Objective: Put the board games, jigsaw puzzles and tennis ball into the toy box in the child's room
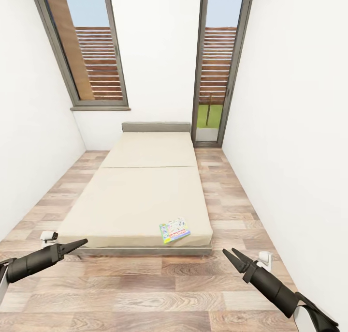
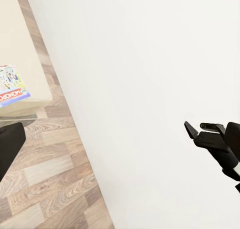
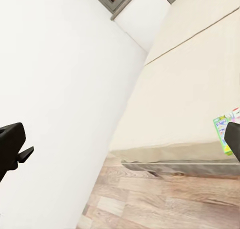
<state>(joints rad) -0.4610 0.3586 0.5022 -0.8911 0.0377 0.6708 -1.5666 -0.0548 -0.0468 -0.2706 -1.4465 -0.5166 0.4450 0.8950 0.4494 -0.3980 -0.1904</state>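
I am in a narrow room with white walls and a wood floor (image 1: 145, 293). The bed (image 1: 145, 191) is in front of me, with a plain beige top and a low grey headboard (image 1: 155, 127) at the far end. Behind it are two tall windows (image 1: 87, 46) with dark frames.

One board game (image 1: 174, 230) lies flat on the bed, close to the near right corner. It is white and green with a red logo. Nothing is touching it. From my left wrist I see the same game near the bed's edge (image 2: 11, 86).

My left end effector (image 1: 79, 244) hangs low over the floor, near the bed's near left corner. Its two fingers are wide apart, and it holds nothing. My right end effector (image 1: 233, 256) hangs over the floor by the bed's near right corner. Its fingers are wide apart, and it holds nothing too. Both are well apart from the game.
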